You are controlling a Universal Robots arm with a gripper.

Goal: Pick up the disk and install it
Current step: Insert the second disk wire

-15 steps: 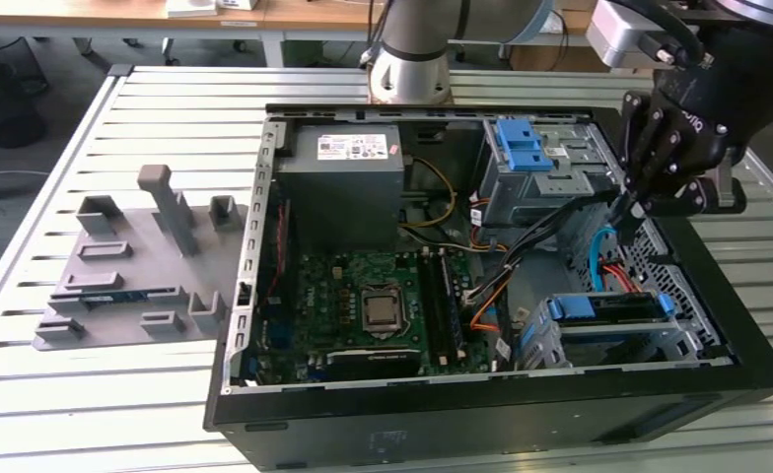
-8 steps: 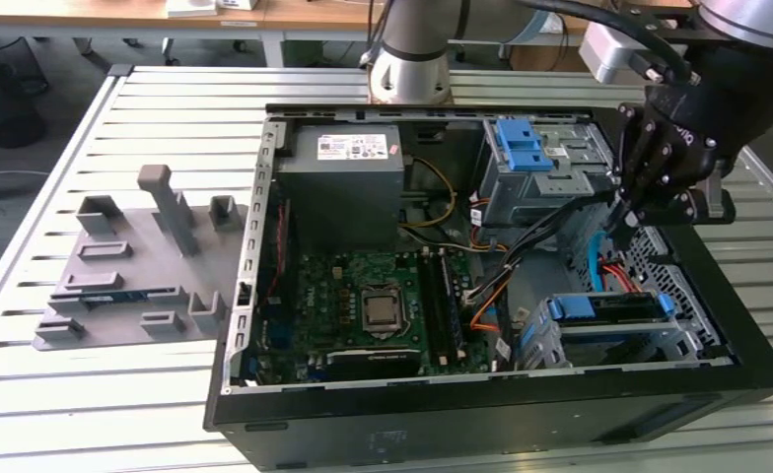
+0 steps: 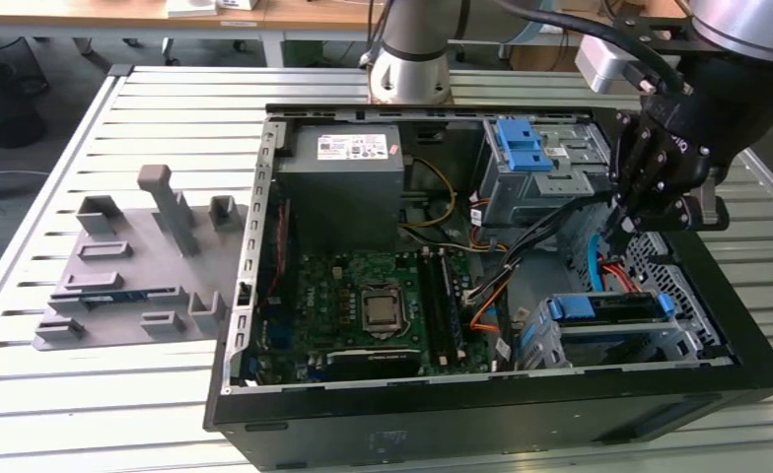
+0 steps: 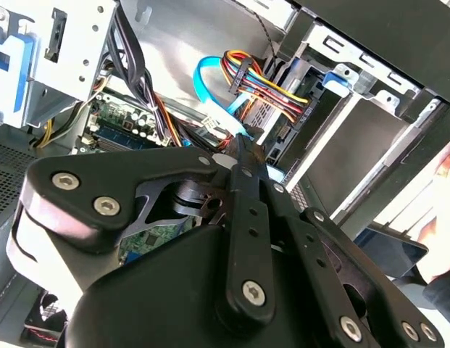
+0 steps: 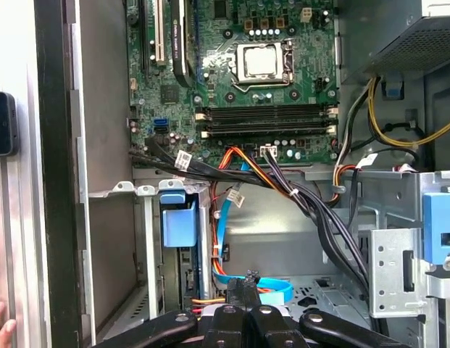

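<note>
Inside the open computer case, near its front corner, the disk w/ blue bracket sits in its bay, so it looks put in; the gripper hangs above it, clenched shut.

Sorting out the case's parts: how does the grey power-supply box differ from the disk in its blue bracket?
The power-supply box is a bulky grey block beside the motherboard; the disk is flat, thin, blue-framed and sits in the metal cage. Both are inside the case.
</note>
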